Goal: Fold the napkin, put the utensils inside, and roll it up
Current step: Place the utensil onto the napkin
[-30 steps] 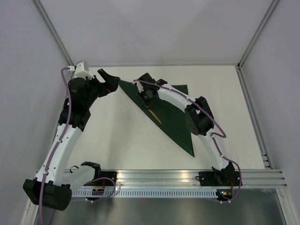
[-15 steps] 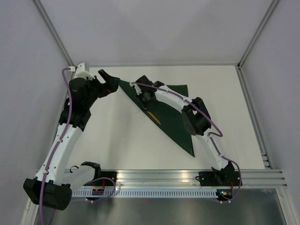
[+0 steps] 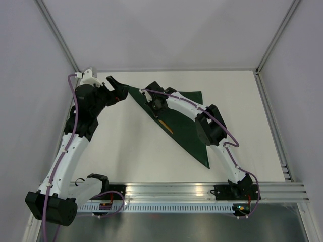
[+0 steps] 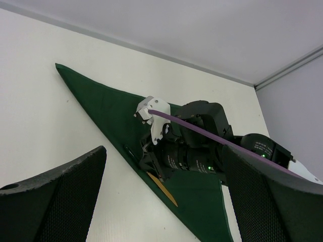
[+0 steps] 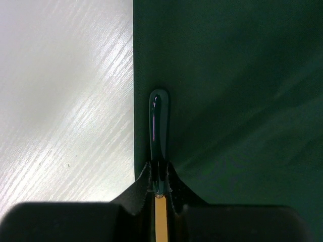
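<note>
Napkin is lying flat as a dark green triangle, with the white table showing bare around it. Its long straight edge is running diagonally from the far-left tip down to the near-right tip. In the left wrist view the napkin is stretching away to a sharp point. In the right wrist view the napkin is filling the right half of the picture, with the table to the left of its edge.

The knife is lying on the napkin, just inside that long edge and parallel to it. Its black handle is pointing toward the napkin's far-left tip, and its orange-tan blade is pointing toward the near-right tip.

The right gripper is reaching down onto the napkin over the knife. Its two fingers are sitting close together on either side of the knife, where handle meets blade. I cannot tell whether they are pinching the knife or only flanking it. From the left wrist view the right gripper is standing low over the napkin's long edge.

The left gripper is hovering just beside the napkin's far-left tip, apart from the cloth, with its jaws spread wide. Its dark textured fingers are holding nothing.
</note>
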Controlling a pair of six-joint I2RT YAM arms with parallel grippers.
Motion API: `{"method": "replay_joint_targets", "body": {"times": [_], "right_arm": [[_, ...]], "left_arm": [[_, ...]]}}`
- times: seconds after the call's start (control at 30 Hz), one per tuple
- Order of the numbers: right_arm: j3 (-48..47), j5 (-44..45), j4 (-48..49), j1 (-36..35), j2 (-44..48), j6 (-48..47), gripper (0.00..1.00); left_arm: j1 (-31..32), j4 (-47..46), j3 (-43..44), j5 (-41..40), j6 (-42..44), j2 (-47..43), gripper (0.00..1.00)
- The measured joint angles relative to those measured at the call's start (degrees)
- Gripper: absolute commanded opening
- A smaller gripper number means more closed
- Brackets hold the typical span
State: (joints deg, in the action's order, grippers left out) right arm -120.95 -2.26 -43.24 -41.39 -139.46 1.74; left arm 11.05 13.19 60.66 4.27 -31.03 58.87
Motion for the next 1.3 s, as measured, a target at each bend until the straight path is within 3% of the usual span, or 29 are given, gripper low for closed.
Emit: {"method": "replay_joint_targets", "body": {"times": [0.03, 0.23, 0.63, 0.93, 1.07, 1.3], "right_arm": [[0.0, 0.0, 0.0, 0.0, 0.0, 0.02, 0.23], [0.0, -0.04, 0.02, 0.0, 0.0, 0.02, 0.36], [0.22, -0.42, 0.07, -0.02, 0.85, -0.02, 0.47], [6.62, -0.96, 1.42, 1.99, 14.62, 0.04, 0.49], [11.39, -2.82, 2.1, 7.87, 22.75, 0.42, 0.5], [21.79, -6.23, 2.38, 27.69, 33.86, 0.66, 0.52]], "left_arm": [[0.0, 0.0, 0.0, 0.0, 0.0, -0.02, 0.99], [0.0, 0.0, -0.09, 0.0, 0.0, -0.04, 0.99], [0.0, -1.88, -1.86, 0.96, 0.68, -1.36, 1.0], [0.35, -7.17, -3.1, 6.71, 3.93, -2.23, 0.99], [4.48, -9.6, -4.13, 6.71, 6.84, -1.88, 0.99], [22.43, -14.25, -9.01, 0.35, 15.39, 0.9, 0.95]]}}
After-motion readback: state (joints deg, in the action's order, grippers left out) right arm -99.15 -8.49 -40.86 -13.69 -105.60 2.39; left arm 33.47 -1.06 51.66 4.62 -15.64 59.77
